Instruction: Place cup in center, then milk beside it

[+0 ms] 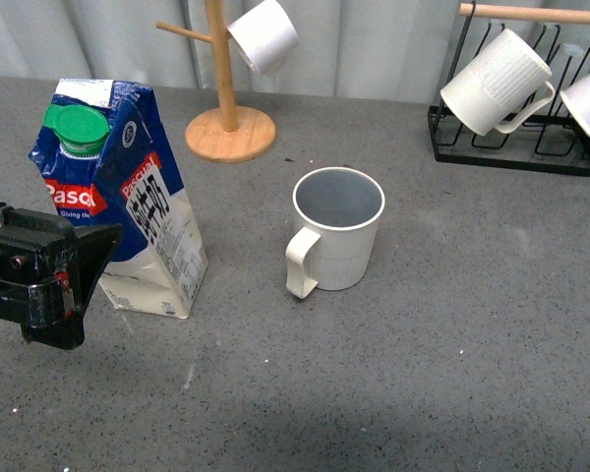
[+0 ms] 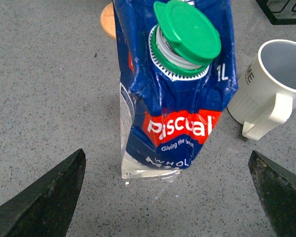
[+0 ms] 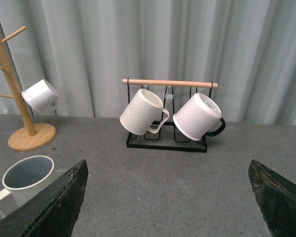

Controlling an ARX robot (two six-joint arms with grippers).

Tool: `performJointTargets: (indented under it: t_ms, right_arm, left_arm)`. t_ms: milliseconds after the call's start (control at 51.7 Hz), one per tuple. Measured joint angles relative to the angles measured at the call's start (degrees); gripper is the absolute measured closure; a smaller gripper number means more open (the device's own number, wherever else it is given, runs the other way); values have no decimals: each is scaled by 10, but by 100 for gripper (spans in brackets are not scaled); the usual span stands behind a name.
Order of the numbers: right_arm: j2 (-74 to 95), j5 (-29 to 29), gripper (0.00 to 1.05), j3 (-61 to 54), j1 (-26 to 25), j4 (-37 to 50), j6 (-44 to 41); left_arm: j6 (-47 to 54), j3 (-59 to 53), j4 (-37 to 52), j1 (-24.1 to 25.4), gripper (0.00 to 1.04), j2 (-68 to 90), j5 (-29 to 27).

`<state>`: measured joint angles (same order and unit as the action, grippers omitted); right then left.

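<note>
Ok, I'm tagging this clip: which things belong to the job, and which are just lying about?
Job: cup, milk carton.
Lying about: wooden mug tree, small white cup on it, black rack, ribbed mug, white mug with dark handle.

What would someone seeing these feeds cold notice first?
The blue-and-white milk carton with its green cap stands crumpled at the left. The open left gripper faces it without touching. Next comes the cup, upright near the centre and right of the carton, with its handle toward the camera. Behind, mugs hang on a wooden tree and a black rack.
</note>
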<state>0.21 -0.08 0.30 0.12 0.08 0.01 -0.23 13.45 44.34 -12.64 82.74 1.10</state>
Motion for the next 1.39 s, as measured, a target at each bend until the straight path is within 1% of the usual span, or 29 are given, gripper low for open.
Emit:
performJointTargets:
  t_ms: [213, 329, 522, 735, 774, 832, 890, 929, 1006, 1025, 1064, 1122, 1161, 1180, 1200, 1258, 1335, 1393]
  right_arm:
    - [0, 0, 9, 0, 0, 0, 0]
    - [0, 0, 9, 0, 0, 0, 0]
    - [0, 0, 9, 0, 0, 0, 0]
    - [0, 0, 9, 0, 0, 0, 0]
    - [0, 0, 9, 0, 0, 0, 0]
    - [0, 0, 9, 0, 0, 0, 0]
    - [0, 0, 9, 0, 0, 0, 0]
    - [0, 0, 9, 0, 0, 0, 0]
    - [0, 0, 9, 0, 0, 0, 0]
    - [0, 0, 9, 0, 0, 0, 0]
    - [0, 0, 9, 0, 0, 0, 0]
    - [0, 0, 9, 0, 0, 0, 0]
    - [0, 0, 9, 0, 0, 0, 0]
    - [0, 0, 9, 0, 0, 0, 0]
    - [0, 0, 9, 0, 0, 0, 0]
    - [0, 0, 9, 0, 0, 0, 0]
    - [0, 0, 9, 0, 0, 0, 0]
    - [0, 0, 9, 0, 0, 0, 0]
  left_arm:
    - [0, 21, 12, -1, 7, 23, -6]
    - [0, 34, 21, 9, 7, 49, -14]
    - [1, 49, 24, 21, 7, 65, -13]
    - [0, 64, 21, 22, 7, 66, -11]
    - [0, 66, 21, 22, 8, 66, -11]
    - [-2, 68, 19, 22, 19, 67, -13]
    - [-2, 69, 18, 21, 26, 68, -13]
    - [-3, 70, 18, 21, 33, 69, -13]
    - [-5, 72, 17, 20, 44, 69, -13]
    - [-5, 73, 17, 19, 49, 69, -14]
    - [-5, 74, 16, 17, 54, 69, -15]
    - [-5, 75, 9, 12, 68, 67, -16]
    - [-5, 75, 5, 8, 75, 64, -17]
    - [-7, 75, 3, 4, 79, 61, -17]
    - [-7, 75, 2, 4, 80, 61, -17]
    - [-9, 79, -1, -4, 90, 57, -24]
    - [-11, 91, -1, -15, 99, 56, -31]
    - [-12, 103, 0, -25, 100, 59, -37]
